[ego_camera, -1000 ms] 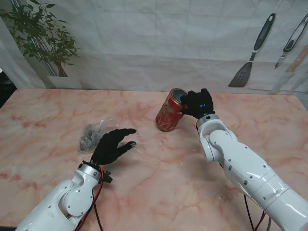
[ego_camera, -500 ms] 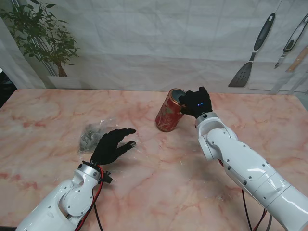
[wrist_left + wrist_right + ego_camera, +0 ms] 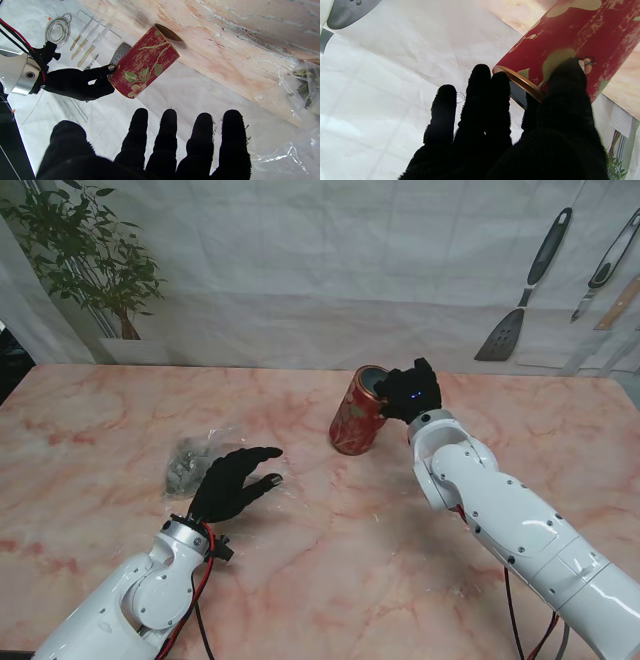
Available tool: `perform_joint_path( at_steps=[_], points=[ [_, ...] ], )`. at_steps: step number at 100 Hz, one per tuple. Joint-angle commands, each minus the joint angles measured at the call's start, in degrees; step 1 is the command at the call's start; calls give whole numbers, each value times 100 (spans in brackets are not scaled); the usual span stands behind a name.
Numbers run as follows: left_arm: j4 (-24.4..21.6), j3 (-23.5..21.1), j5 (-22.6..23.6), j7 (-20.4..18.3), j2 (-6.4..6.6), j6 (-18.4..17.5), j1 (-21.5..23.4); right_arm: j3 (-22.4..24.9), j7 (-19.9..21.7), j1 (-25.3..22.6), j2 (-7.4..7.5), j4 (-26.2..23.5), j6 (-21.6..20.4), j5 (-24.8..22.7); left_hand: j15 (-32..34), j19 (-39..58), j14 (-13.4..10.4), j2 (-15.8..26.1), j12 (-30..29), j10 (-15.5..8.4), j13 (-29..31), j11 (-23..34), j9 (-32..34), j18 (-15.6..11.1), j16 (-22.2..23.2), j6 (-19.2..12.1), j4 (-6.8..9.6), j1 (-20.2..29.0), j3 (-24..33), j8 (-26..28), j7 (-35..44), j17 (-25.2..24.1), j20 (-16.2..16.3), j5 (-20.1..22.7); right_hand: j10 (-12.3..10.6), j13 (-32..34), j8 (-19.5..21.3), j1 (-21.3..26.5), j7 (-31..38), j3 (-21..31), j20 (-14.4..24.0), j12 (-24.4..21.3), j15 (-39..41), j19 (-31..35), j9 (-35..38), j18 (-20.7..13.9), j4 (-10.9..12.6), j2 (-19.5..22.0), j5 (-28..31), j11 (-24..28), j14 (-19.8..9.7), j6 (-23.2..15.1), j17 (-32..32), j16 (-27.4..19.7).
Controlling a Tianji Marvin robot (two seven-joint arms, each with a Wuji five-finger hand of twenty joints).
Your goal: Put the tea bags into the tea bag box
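Red tea bag box more upright than before, right hand fingers pinching rim; left hand fingers spread.

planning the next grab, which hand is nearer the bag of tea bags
Left. The left hand hovers open right beside the plastic bag of tea bags. The right hand is far off to the right, gripping the rim of the tilted red tin.
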Motion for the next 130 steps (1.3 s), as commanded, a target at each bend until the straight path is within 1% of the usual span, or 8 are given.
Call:
perform_joint_path(
  at_steps=[1,51,74,75,98,108,110,130],
  points=[
    [-35,3,-11,-58,-2,10,8,46,199,7,28,-119,-107,-62,-108,68,-39,209,84,-113,-45,-25,-43,-42,-1,-115,130,-123,-85,19,14,-39,45,35,-687,-143,213,350,643,562,-54,-103,-127,-129,-147,-137,267,661,120,-244,-58,-676,-110,-34],
    [-30,8,-16,-55,-3,-1,5,103,911,40,70,-318,-311,-332,-107,67,-35,215,81,-54,-42,-27,-49,-38,-2,-123,130,-124,-88,20,12,-36,45,30,-475,-400,-170,306,405,641,-92,-175,-249,-230,-478,60,329,620,-243,-473,122,-1095,-279,-66],
    [-32,10,-17,-59,-2,2,3,154,963,3,70,-372,-289,-451,-104,72,-45,212,83,-55,-42,-21,-42,-42,-1,-111,131,-121,-86,23,17,-34,47,40,-130,-668,-612,-61,55,715,-98,-257,-191,-238,-896,281,425,300,-1090,-543,277,-625,-410,-35],
    [-33,10,-16,-59,-2,2,4,155,975,3,70,-376,-289,-458,-103,69,-37,212,83,-45,-37,-22,-44,-41,0,-107,130,-122,-87,23,16,-40,46,39,-79,-716,-567,-254,-18,1020,-101,-284,-166,-228,-972,305,361,197,-1200,-521,291,-568,-429,-38],
    [-40,7,-10,-62,-1,0,11,201,1224,-26,90,-453,-442,-577,-107,67,-40,213,83,-43,-44,-21,-39,-40,-2,-120,131,-118,-84,26,20,-40,45,42,212,-1026,-133,-1333,-845,2040,-112,-318,-125,-238,-1487,455,241,-7,-1571,-535,405,-81,-577,-42],
    [-46,3,-10,-63,-1,6,16,230,1363,-29,102,-482,-553,-561,-108,69,-35,208,81,-40,-45,-24,-45,-41,-3,-107,130,-118,-86,27,21,-36,46,45,329,-1155,406,-1817,-1324,2580,-125,-334,-142,-259,-1685,492,285,-18,-1639,-547,443,56,-639,-44],
    [-46,2,-10,-63,-1,6,16,235,1373,-30,103,-483,-564,-554,-106,69,-34,209,82,-40,-42,-21,-39,-39,-3,-114,130,-120,-87,27,21,-35,46,46,359,-1189,772,-1924,-1531,2736,-126,-337,-130,-257,-1751,498,336,-27,-1687,-526,439,96,-652,-43],
    [-42,10,-8,-68,1,4,9,385,1465,-116,113,-571,-689,-476,-103,69,-49,218,82,-54,-40,-21,-44,-55,-2,-118,130,-121,-87,33,29,-32,45,55,593,-1427,942,-2571,-1878,3188,-137,-345,-118,-277,-2179,588,350,-289,-2286,-481,518,364,-772,-41]
  ],
)
